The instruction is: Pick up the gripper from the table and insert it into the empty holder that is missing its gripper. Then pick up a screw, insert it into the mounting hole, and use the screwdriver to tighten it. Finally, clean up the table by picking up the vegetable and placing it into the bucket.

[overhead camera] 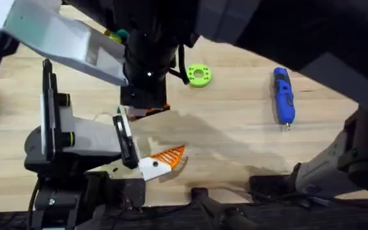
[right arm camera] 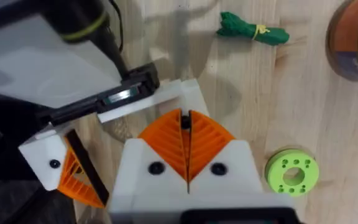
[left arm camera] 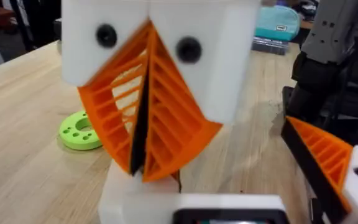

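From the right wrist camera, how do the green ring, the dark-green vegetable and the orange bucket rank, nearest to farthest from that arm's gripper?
1. The green ring, on the table just beside the right gripper.
2. The vegetable, lying farther ahead on the wood.
3. The bucket, farthest, off past the vegetable.

Your left arm's bracket with the gripper lies at the table's near edge, left of centre. The ring sits farther back, near the middle. The screwdriver lies well to the ring's right, tip toward you. In the right wrist view, the vegetable lies just beside the bucket, apart from it.
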Controlling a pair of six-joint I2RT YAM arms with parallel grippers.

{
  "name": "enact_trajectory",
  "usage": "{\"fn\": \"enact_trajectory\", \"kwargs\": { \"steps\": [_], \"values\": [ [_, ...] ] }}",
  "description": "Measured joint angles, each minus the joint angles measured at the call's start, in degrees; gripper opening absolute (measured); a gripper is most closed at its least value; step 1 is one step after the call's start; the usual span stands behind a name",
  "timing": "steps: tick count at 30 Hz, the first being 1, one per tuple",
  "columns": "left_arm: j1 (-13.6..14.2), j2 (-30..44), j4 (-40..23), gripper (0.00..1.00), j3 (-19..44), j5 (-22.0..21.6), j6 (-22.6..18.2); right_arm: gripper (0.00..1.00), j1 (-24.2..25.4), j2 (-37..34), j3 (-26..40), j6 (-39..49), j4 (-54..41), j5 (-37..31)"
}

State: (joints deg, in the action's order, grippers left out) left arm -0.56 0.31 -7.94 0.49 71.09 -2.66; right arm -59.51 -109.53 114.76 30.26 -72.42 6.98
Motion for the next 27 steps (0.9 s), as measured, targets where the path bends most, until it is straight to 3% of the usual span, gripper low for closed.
{"fn": "enact_trajectory", "kwargs": {
  "steps": [14,15,18,19,27],
  "values": [
    [0.0,0.0,0.0,0.985,0.0,0.0,0.0,0.008,0.0,0.0,0.1,-0.2,0.0,0.0],
    [0.0,0.0,0.0,0.985,0.0,0.0,-0.1,0.078,0.0,0.0,0.1,-0.7,-0.1,0.0],
    [0.0,0.0,0.0,0.985,0.0,0.0,-0.1,0.496,0.0,0.0,0.1,-0.7,-0.1,0.0],
    [0.0,0.0,0.0,0.985,0.0,0.0,-0.1,0.860,-0.1,-0.1,0.1,-0.6,-0.2,0.0],
    [0.0,0.0,0.0,0.985,0.0,0.0,-0.1,0.897,-0.1,-0.1,0.1,-1.3,-0.1,-0.1]
  ]
}}
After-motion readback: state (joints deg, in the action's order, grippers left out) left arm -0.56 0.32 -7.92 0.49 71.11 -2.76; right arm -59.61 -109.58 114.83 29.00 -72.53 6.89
